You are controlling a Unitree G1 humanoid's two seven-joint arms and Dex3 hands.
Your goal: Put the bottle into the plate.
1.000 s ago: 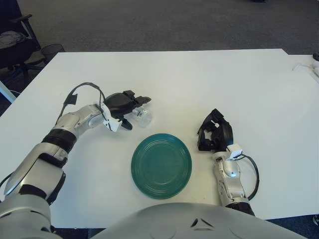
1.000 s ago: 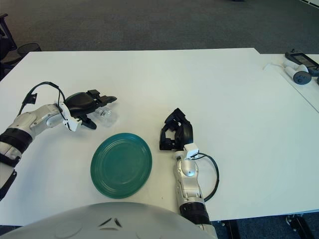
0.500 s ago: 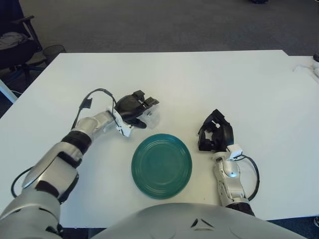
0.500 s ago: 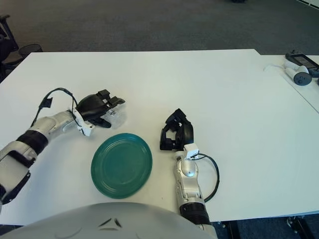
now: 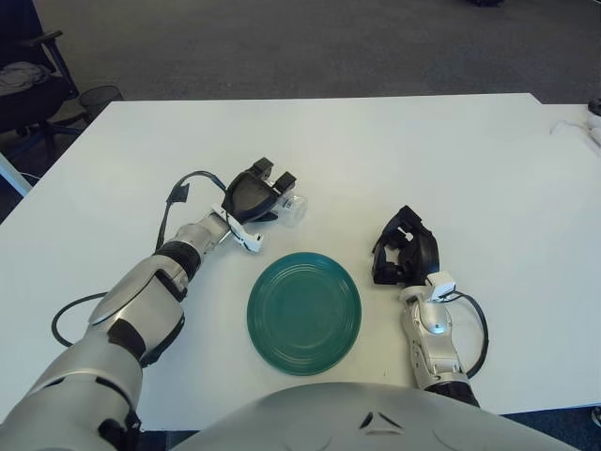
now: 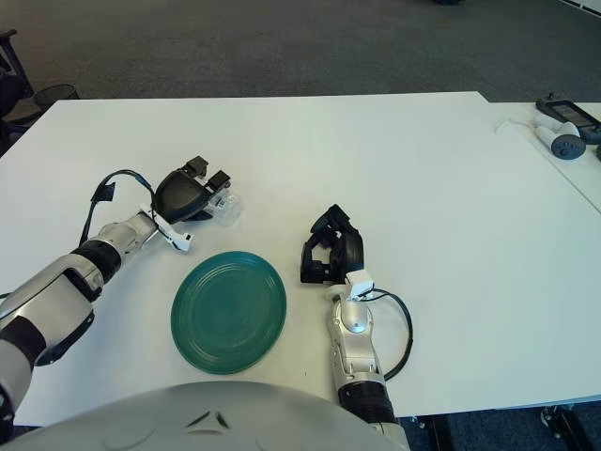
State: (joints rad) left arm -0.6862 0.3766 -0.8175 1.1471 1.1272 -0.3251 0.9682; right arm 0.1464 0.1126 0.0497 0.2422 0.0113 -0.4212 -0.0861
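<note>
A small clear bottle (image 5: 292,207) lies on the white table just beyond the upper left rim of the teal plate (image 5: 303,312). My left hand (image 5: 260,191) covers the bottle from the left, its black fingers (image 6: 201,170) curled over the bottle's body and gripping it. Only the bottle's right end shows past the hand. To the right of the plate is my right hand (image 5: 402,250), idle, its fingers loosely bent and holding nothing.
The white table (image 5: 423,150) spreads wide behind and to the right of the plate. Controllers (image 6: 562,127) lie at its far right edge. A dark chair (image 5: 28,85) stands off the table's far left corner. A black cable (image 5: 192,178) loops along my left forearm.
My left hand has closed over the bottle and carried it to the right and slightly away from me, nearer the plate's upper rim. The right hand has not moved.
</note>
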